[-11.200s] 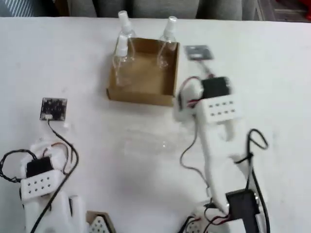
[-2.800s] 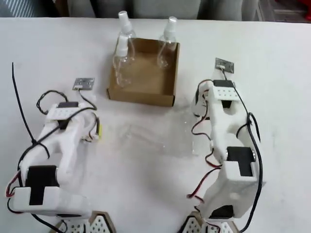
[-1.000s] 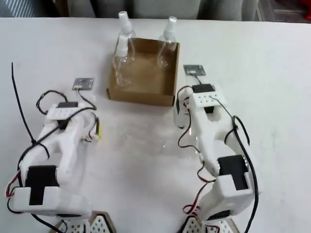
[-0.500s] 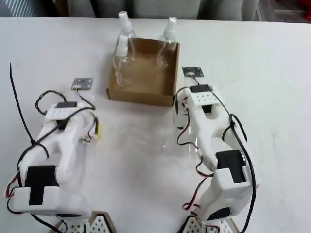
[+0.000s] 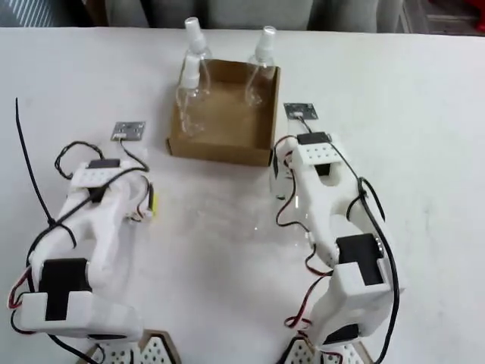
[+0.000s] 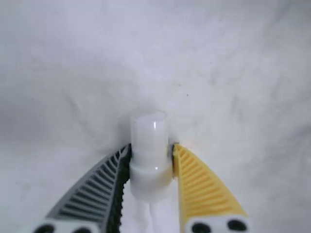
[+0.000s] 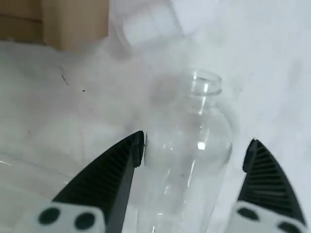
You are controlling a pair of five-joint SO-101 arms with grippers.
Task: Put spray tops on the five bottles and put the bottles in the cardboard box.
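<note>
Three capped bottles point(image 5: 191, 80) stand at the far side of the cardboard box point(image 5: 221, 144), two on one side, one point(image 5: 261, 64) on the other. We see the box sitting mid-table on the white table point(image 5: 424, 114), toward the far edge.

Left claw point(image 6: 150, 148) is closed narrow on a white spray top point(image 6: 149, 138). Grey finger on one side, yellow finger point(image 6: 199, 189) on the other, both pressing the top's collar. The top's tube runs back between the fingers. In the high view we see the left arm point(image 5: 98, 212) low over the table, well apart from the box, with its yellow finger point(image 5: 154, 202) at the tip.

Right claw point(image 7: 197, 143) is spread wide around a clear bottle point(image 7: 187, 145) with an open neck and no top. One black finger point(image 7: 131, 150) is at the bottle's wall, the other point(image 7: 260, 165) stands apart from it. We cannot tell if the bottle is upright or tilted. A box corner point(image 7: 73, 22) shows just beyond it. From above, the right arm point(image 5: 326, 205) reaches to just beside the box's near corner.
</note>
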